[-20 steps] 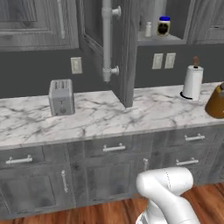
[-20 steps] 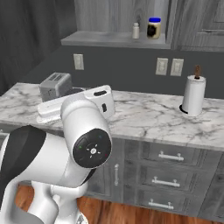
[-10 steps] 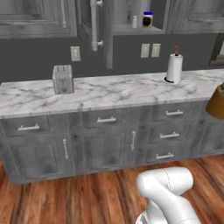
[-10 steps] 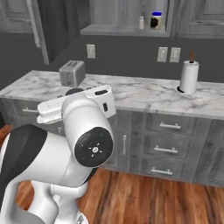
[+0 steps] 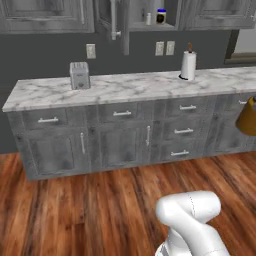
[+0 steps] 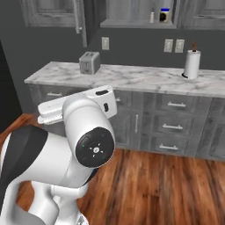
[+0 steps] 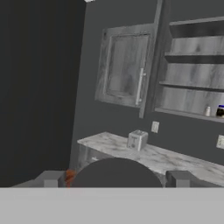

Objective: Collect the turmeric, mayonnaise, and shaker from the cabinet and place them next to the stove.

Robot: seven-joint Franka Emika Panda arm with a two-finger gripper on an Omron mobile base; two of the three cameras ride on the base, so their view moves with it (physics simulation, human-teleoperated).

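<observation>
The cabinet [image 5: 119, 22] hangs open above the counter, its door [image 7: 126, 70] swung out with the bar handle [image 7: 140, 85] on it. On its lowest shelf stand the tiny pale shaker [image 5: 148, 18] and, just right of it, the blue-lidded mayonnaise [image 5: 161, 16]. Both show again in the right base view, shaker [image 6: 152, 17] and mayonnaise [image 6: 165, 15], and at the right edge of the hand view, shaker [image 7: 208, 111] and mayonnaise [image 7: 220, 110]. The turmeric is in my gripper and the stove is out of view. My gripper [image 7: 114, 180] is closed, holds the turmeric, and is far back from the cabinet.
A marble counter [image 5: 130, 87] runs over grey drawers. On it stand a toaster [image 5: 79, 75] and a paper-towel roll [image 5: 188, 65]. The orange-brown turmeric in my gripper shows at the right edge. Wood floor [image 5: 90, 210] lies between me and the drawers.
The whole picture has shifted: the base has backed away from the counter, so cabinet and counter look smaller and farther. The gripper stays closed.
</observation>
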